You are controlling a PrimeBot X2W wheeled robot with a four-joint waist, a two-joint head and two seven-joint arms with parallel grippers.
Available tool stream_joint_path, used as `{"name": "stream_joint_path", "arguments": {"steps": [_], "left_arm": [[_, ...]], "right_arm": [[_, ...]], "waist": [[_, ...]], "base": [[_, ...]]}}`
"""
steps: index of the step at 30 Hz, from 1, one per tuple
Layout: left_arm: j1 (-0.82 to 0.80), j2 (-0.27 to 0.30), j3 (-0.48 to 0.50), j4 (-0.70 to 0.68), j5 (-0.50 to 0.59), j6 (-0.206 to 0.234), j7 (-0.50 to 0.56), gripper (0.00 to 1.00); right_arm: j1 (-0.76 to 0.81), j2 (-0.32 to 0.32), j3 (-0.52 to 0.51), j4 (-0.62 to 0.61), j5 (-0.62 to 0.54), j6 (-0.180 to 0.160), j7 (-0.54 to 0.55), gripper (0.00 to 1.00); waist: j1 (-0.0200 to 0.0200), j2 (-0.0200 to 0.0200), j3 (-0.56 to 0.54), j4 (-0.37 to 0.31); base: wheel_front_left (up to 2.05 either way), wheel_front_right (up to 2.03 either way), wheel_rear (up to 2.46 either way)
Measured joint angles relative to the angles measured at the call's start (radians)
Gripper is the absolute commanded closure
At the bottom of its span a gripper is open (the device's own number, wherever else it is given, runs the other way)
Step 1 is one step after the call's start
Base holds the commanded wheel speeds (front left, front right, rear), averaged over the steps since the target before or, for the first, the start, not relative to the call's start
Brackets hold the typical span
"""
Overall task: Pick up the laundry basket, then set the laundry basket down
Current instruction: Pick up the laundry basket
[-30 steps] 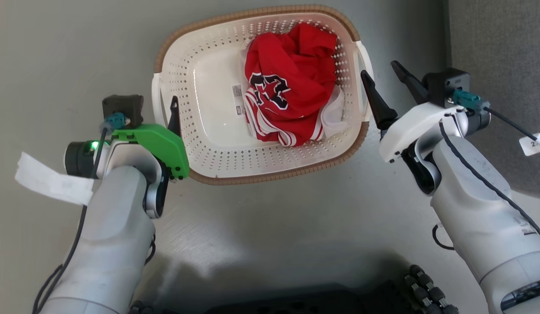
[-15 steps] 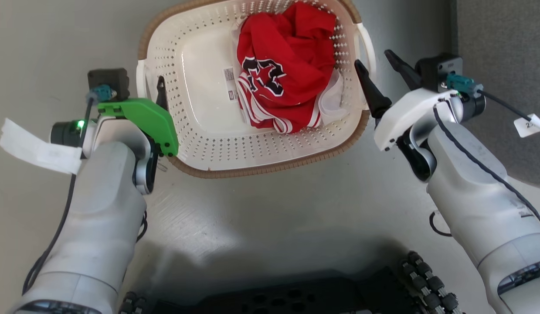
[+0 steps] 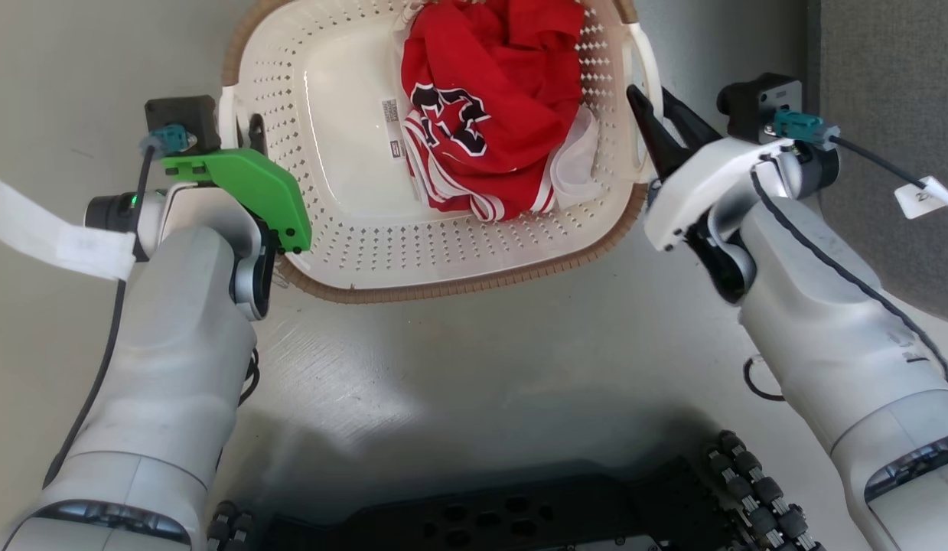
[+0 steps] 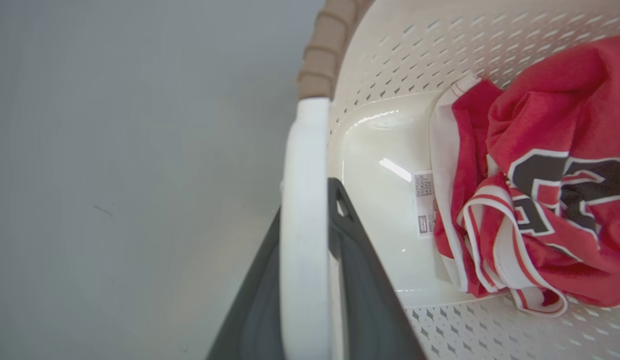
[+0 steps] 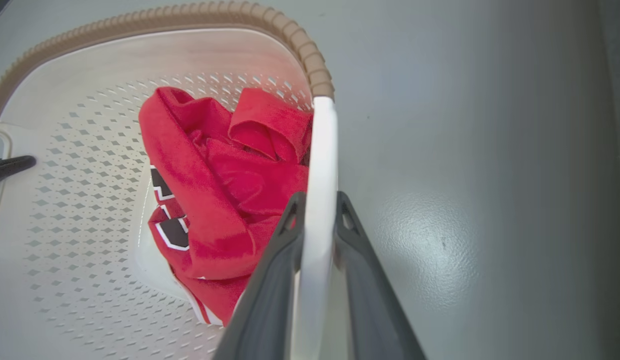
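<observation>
The cream-white laundry basket with its brown woven-look rim sits at the top middle of the head view, its far end cut off by the frame. A crumpled red jersey lies in its right half. My left gripper is shut on the basket's left loop handle, with a dark finger on each side of the white bar. My right gripper is shut on the right loop handle, and both fingertips press against it. The jersey lies just inside that handle.
Smooth grey floor surrounds the basket. A darker textured strip runs along the right edge. My black base with its rollers fills the bottom. A white paper tag hangs off the left wrist cable.
My right gripper's fingers have closed from wide apart onto the right handle. The whole picture has shifted; the basket now sits higher and looks larger, and more of my base shows.
</observation>
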Motion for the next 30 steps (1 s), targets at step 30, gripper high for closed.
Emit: {"name": "stream_joint_path", "arguments": {"steps": [30], "left_arm": [[0.021,-0.016,-0.055,0.152,-0.147,-0.106,-0.009,1.00]], "right_arm": [[0.016,0.015,0.093,0.142,0.104,0.002,0.000,1.00]], "waist": [[0.0000,0.0000,-0.184,-0.001]], "base": [[0.00,0.00,0.00]]}}
